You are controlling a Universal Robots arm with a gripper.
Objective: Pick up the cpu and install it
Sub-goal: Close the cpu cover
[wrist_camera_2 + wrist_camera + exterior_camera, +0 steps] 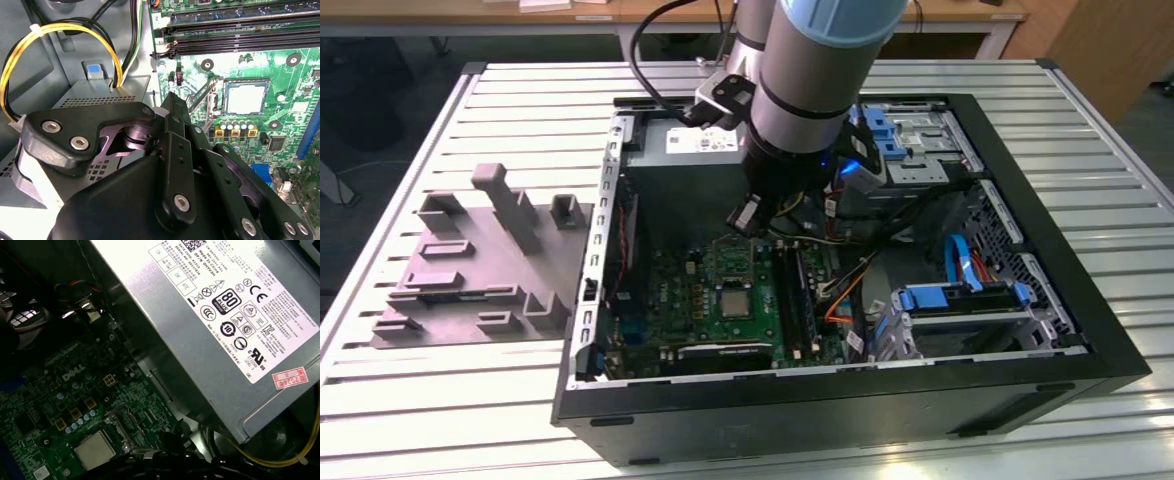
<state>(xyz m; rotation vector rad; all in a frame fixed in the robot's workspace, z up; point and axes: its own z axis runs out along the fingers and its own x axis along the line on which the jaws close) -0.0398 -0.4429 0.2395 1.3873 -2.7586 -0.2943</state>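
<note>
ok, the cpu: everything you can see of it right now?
The cpu is a small flat square with a pale silvery-grey metal top, matte and unmarked as far as shows. It lies level inside the square metal-framed socket on the green motherboard, in the open computer case. It shows in the exterior view and in both wrist views. The claw sits apart from it, beside the socket, not touching it.

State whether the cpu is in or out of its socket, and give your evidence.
In. The cpu lies flat inside the socket frame on the green board, in both wrist views.
</note>
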